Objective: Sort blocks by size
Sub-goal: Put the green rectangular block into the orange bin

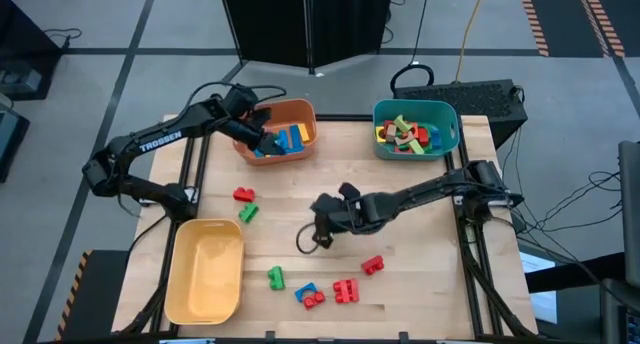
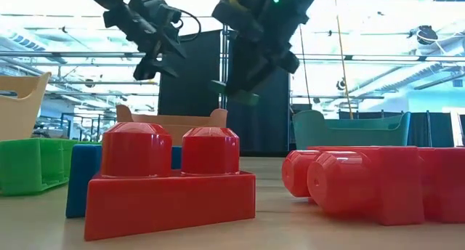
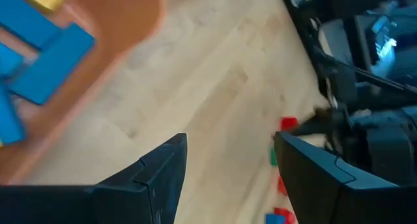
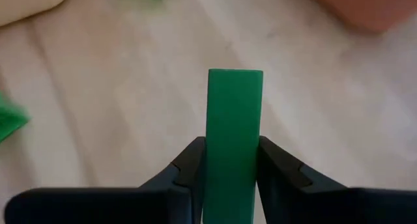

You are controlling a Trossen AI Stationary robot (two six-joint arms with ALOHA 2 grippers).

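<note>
Green plastic, a flat smooth bar (image 4: 234, 129), sits pinched between the right gripper (image 1: 322, 220) fingers above the middle of the pale wooden table (image 1: 420, 274). It is clear of the surface. To do this well, I would carry it level to the bin matching its size and release low inside the rim. The left gripper (image 1: 262, 136) hovers spread apart and empty at the orange bin (image 1: 300, 110), which holds long blue bars (image 1: 288, 140). The teal bin (image 1: 448, 119) holds mixed pieces; the yellow bin (image 1: 205, 276) looks bare. About 8 studded bricks (image 1: 346, 291) lie scattered on the table.
</note>
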